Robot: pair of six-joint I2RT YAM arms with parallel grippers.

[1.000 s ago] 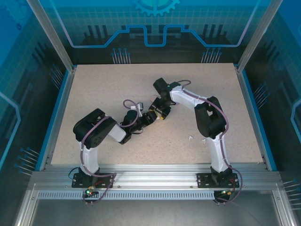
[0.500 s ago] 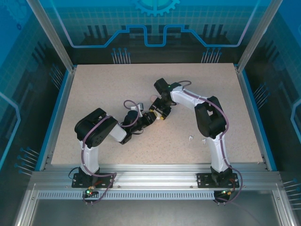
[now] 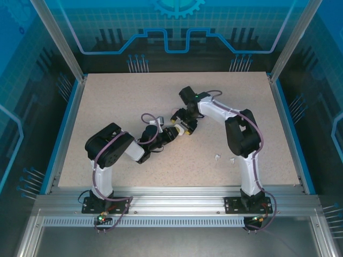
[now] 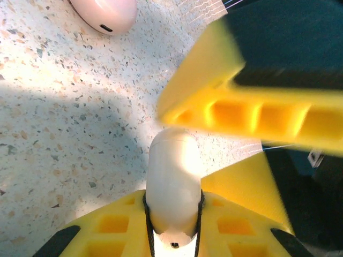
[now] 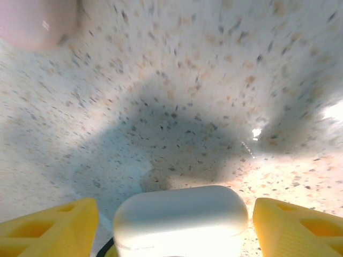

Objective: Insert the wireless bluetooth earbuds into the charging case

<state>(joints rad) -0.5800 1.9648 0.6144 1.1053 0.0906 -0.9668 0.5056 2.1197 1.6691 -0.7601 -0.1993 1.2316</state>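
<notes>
left tool (image 4: 174, 211), clamped on closed white case (image 4: 172, 174)

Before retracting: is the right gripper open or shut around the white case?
Open: right gripper shows gaps between its fingers and the white case on both sides.

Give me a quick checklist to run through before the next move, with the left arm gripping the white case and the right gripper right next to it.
1. Hold: left gripper clamps the white case from both sides: ok.
2. Other hand free: right gripper stands open, a gap on each side of the case: ok.
3. Lid of the case open: no, shut.
4. Clearance: pink case lies apart on the table: ok.
5. Earbud to fetch: small white bits lie by the right arm, too small to identify: cannot tell.
</notes>
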